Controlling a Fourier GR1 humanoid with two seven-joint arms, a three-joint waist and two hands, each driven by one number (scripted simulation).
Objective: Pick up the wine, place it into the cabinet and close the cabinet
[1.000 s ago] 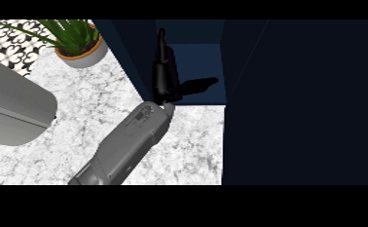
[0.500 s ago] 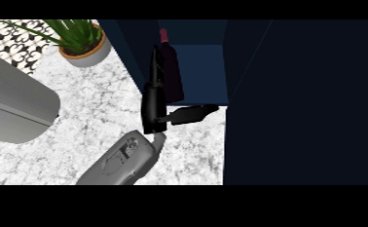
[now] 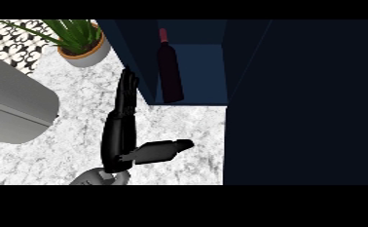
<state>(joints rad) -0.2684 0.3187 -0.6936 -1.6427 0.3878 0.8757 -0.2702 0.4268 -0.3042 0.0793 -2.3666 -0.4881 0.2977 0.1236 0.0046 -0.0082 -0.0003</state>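
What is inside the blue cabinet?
A dark wine bottle with a red top stands inside the cabinet, near its left wall. The space to the right of the bottle is empty, so nothing else can be seen there.

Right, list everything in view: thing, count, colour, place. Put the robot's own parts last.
Wine bottle: one, dark with a red top, standing inside the open cabinet.
Cabinet: one, dark blue, at the back of the counter; its dark door fills the right side of the view.
Potted plant: one, green leaves in a grey pot with an orange rim, upper left on the counter.
Grey object: one, at the left edge; what it is cannot be told.
Counter: one, white-grey marble.
Hand: one, black, open, fingers stretched toward the cabinet's left wall, thumb out to the right; which hand cannot be told.
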